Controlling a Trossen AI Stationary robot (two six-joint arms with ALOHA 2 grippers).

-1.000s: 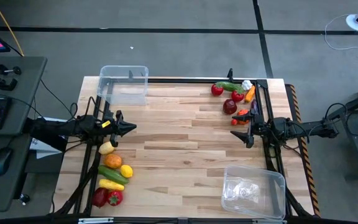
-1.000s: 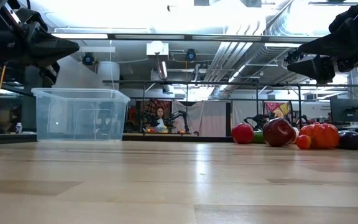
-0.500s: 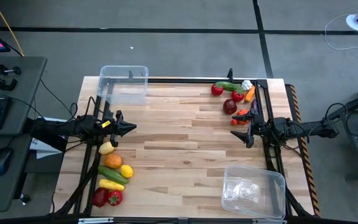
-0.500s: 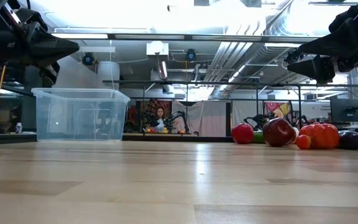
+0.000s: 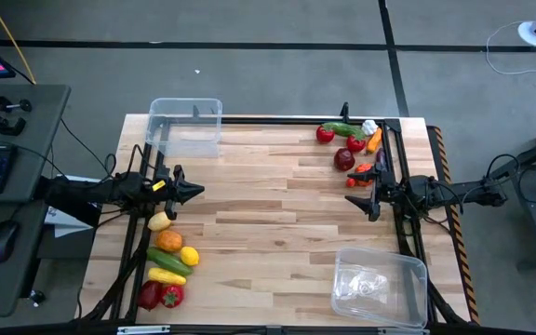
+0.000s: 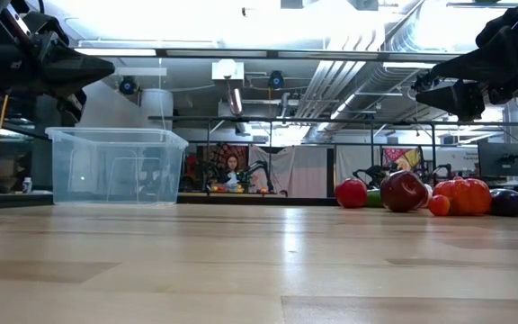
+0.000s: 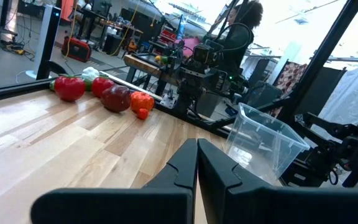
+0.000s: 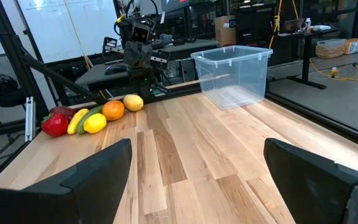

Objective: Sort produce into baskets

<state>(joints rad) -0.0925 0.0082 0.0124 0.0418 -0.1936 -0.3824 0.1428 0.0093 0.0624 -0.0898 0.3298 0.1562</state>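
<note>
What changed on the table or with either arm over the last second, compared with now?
Nothing visibly changed. The left claw stays shut and the right claw stays open, both hovering empty above the table. The produce near the left arm, the produce near the right arm and both clear baskets lie where they were.
</note>
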